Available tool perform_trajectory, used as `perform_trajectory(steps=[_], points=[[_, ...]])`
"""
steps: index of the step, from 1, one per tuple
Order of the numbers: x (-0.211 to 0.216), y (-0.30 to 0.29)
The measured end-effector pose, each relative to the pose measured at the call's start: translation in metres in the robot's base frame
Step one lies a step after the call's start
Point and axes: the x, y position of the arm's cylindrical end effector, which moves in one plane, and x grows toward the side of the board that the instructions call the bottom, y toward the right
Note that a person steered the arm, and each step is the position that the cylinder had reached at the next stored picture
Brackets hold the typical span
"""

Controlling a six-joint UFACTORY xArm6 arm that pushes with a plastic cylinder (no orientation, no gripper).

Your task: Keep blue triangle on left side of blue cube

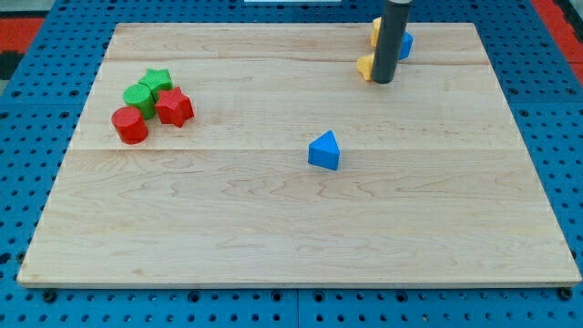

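Note:
The blue triangle point(324, 150) lies near the middle of the wooden board point(273, 228). The blue cube point(404, 44) sits near the view's top, right of centre, mostly hidden behind my rod. My tip point(383, 81) rests on the board just below and left of the blue cube, well above and to the right of the blue triangle. Two yellow blocks flank the rod: one point(365, 66) at its left, touching it, and one point(375, 32) behind it near the top edge.
At the view's left sits a cluster: a green star point(158, 80), a green cylinder point(138, 96), a red star point(173, 107) and a red cylinder point(129, 125). A blue pegboard point(27, 182) surrounds the board.

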Motion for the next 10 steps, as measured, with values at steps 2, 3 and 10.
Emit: perform_trajectory(steps=[2,3,10], points=[[0.142,0.010],[0.152,-0.024],[0.116,-0.134]])
